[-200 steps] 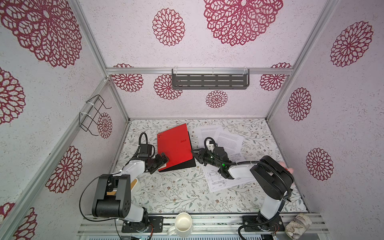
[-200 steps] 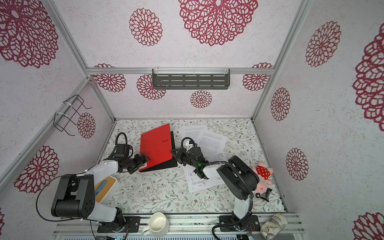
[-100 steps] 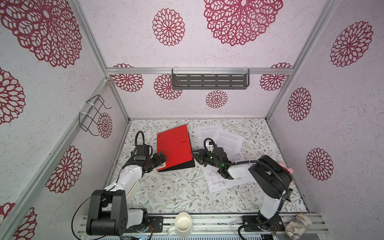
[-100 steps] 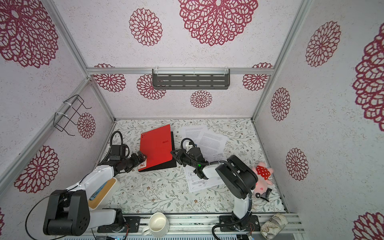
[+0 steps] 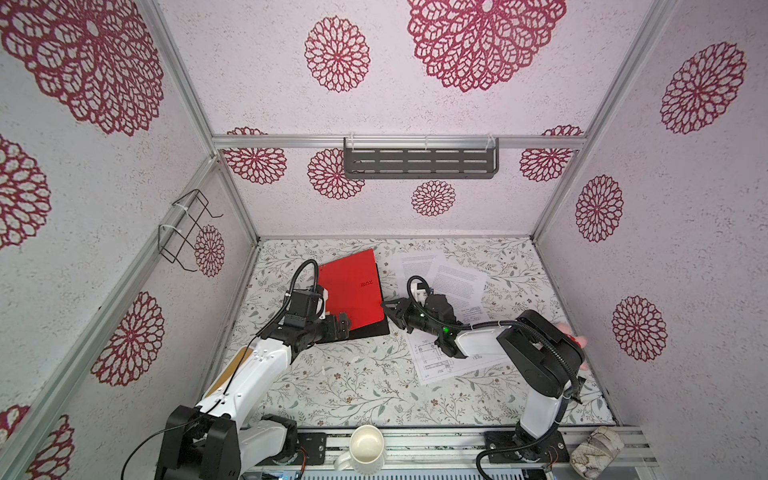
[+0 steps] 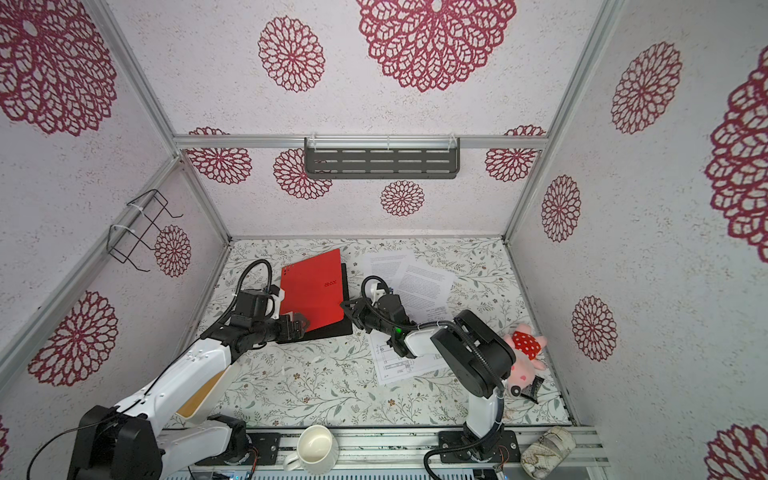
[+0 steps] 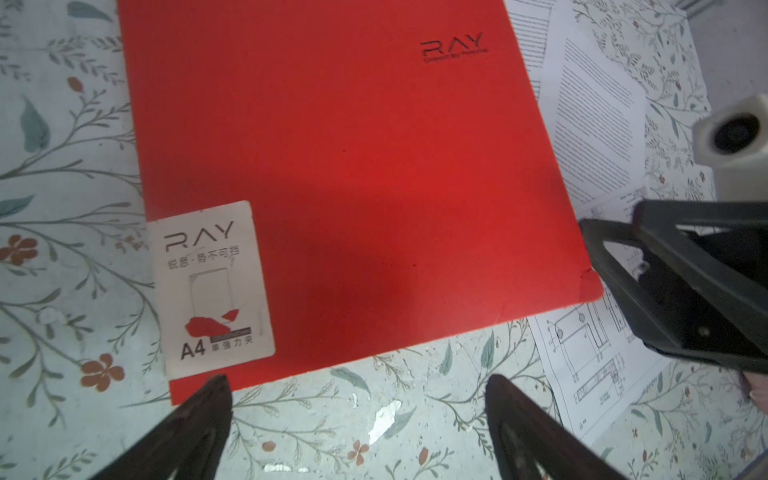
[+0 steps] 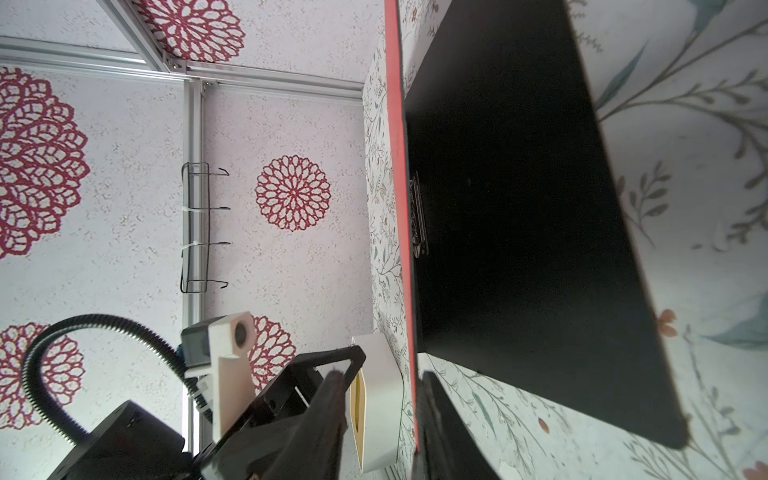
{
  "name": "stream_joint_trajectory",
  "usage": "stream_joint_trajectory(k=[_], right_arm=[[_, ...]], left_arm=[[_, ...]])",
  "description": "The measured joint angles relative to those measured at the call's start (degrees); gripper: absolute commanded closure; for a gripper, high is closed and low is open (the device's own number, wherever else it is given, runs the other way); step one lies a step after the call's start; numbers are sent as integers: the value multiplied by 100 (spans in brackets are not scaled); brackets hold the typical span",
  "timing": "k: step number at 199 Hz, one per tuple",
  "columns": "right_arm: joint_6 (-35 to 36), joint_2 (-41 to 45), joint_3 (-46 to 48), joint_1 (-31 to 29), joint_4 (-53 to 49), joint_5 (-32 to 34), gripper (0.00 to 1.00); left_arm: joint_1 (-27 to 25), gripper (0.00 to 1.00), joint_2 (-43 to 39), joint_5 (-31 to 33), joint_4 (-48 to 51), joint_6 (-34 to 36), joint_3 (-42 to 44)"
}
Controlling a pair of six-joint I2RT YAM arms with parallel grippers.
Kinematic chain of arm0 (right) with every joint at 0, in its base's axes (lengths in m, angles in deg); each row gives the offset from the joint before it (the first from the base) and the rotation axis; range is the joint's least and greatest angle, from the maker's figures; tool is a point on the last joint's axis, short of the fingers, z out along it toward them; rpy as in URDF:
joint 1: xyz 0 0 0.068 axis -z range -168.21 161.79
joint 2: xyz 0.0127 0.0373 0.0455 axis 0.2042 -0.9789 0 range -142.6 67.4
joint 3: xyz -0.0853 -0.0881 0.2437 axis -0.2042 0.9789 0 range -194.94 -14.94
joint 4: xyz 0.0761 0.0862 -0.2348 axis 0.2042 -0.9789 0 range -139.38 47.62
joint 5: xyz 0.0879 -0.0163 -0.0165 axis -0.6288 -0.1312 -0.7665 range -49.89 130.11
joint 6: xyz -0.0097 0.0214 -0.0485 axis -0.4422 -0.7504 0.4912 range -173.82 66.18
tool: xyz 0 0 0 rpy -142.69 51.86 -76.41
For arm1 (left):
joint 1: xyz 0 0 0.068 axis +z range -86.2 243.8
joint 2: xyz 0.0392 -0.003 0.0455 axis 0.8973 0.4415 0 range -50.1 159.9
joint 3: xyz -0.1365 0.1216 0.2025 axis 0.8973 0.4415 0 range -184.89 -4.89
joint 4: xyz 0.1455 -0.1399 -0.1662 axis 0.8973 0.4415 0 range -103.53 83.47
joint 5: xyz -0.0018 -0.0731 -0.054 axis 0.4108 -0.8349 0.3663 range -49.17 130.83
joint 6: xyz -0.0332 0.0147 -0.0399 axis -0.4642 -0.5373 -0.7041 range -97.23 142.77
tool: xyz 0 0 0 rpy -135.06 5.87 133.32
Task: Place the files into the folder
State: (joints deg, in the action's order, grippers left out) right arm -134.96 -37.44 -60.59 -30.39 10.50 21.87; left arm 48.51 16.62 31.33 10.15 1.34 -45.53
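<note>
Folder (image 5: 353, 286) sits left of centre on the worktop (image 5: 332, 386). Its black inside panel (image 8: 519, 208) lies flat and the red cover is tilted up off it along the right-hand edge.

Right gripper (image 5: 386, 307) is clamped on that raised edge near the front corner. In the right wrist view the red edge runs between its fingers (image 8: 336, 399), and the metal clip (image 8: 417, 216) shows at the spine.

Left gripper (image 5: 344, 325) has its jaws spread wide and holds nothing. It is at the folder's near-left corner, tips just short of the near edge, with the white label (image 7: 212, 282) just ahead of one finger.

Files are out on the worktop, right of the folder. Two overlapping text sheets (image 5: 457, 282) lie toward the back. The drawing sheet (image 5: 436, 365) is nearer, partly under the right arm.
</note>
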Motion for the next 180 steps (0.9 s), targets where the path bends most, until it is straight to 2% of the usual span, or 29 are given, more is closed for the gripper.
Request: stream_joint_trajectory(k=[30, 91, 146, 180], right_arm=[[-2, -7, -9, 0, -2, -4, 67], [-2, -26, -31, 2, -4, -7, 67], [-2, -48, -31, 2, -13, -4, 67], [-2, -48, -31, 2, -26, -4, 68]], left_arm=[[-376, 2, -129, 326, 153, 592, -72], [-1364, 2, -782, 1419, 122, 2015, 160], [-2096, 2, -505, 2321, -245, 2857, 719], [-2186, 2, -282, 2704, -592, 3095, 868]])
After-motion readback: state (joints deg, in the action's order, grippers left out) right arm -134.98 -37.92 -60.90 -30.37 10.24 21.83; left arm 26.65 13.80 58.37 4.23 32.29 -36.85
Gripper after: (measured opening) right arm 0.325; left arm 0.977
